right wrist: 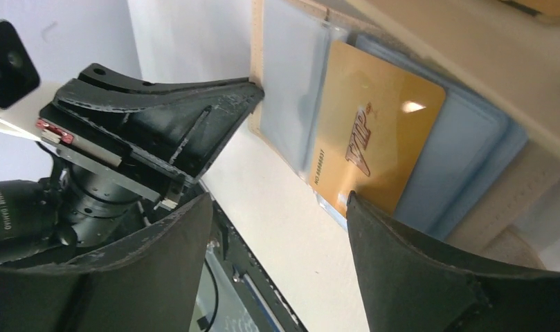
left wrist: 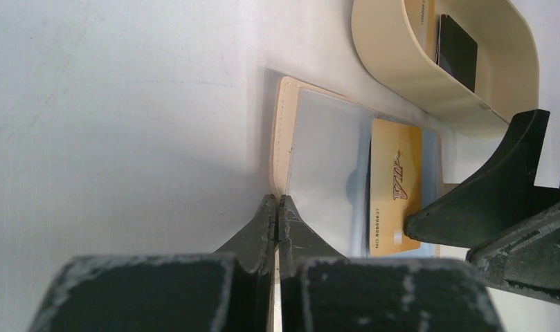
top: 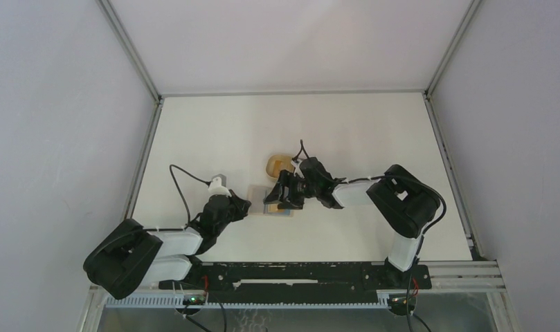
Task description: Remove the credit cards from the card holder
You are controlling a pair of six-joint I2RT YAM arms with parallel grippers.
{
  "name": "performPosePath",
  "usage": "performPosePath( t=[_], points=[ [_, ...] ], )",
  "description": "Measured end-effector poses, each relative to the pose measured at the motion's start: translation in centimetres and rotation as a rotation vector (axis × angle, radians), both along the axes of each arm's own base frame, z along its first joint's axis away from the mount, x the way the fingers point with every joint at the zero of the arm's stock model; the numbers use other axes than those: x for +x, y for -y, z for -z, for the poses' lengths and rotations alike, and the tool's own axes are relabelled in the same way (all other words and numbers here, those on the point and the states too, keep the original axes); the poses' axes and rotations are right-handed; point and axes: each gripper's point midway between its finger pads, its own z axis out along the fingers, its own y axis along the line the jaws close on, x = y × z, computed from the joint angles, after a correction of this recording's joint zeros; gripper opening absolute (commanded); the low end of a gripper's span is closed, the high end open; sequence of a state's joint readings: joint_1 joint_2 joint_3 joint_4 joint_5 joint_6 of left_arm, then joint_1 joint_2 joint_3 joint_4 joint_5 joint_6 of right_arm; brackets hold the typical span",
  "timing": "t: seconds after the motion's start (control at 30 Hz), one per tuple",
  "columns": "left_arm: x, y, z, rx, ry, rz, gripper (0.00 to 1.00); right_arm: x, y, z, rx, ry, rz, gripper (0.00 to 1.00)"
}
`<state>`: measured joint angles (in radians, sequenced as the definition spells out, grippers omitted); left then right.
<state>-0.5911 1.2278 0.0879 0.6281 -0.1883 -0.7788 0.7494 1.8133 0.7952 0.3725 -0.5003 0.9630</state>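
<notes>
The tan card holder (left wrist: 285, 128) lies open on the table, its clear sleeve (left wrist: 325, 173) facing up. A gold credit card (right wrist: 377, 138) sticks partly out of it over light blue layers (right wrist: 464, 159). My left gripper (left wrist: 277, 200) is shut on the holder's tan left edge. My right gripper (right wrist: 279, 200) is open over the holder's near side, and its right fingertip (right wrist: 353, 202) touches the gold card's near edge. From above, both grippers meet at the holder (top: 257, 194). A black credit card (left wrist: 457, 52) lies in the tray.
A tan oval tray (left wrist: 408, 76) stands just behind the card holder, also visible from above as the tray (top: 275, 164). The right gripper's dark finger (left wrist: 484, 200) crowds the left wrist view. A black rail (top: 291, 273) runs along the near table edge.
</notes>
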Motion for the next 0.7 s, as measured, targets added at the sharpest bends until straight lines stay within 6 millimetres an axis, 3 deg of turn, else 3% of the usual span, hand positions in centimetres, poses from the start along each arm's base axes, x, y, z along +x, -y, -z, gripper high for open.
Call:
performPosePath(
  t=[0.37,0.7],
  points=[
    [0.0,0.1,0.0,-0.004,0.001,0.004,0.0,1.7,3.1,-1.6,-0.124,0.138,0.058,0.88],
    [0.0,0.2,0.0,-0.005,0.0,0.006,0.0,2.3,3.4,0.4,-0.165,0.114,0.065,0.88]
  ],
)
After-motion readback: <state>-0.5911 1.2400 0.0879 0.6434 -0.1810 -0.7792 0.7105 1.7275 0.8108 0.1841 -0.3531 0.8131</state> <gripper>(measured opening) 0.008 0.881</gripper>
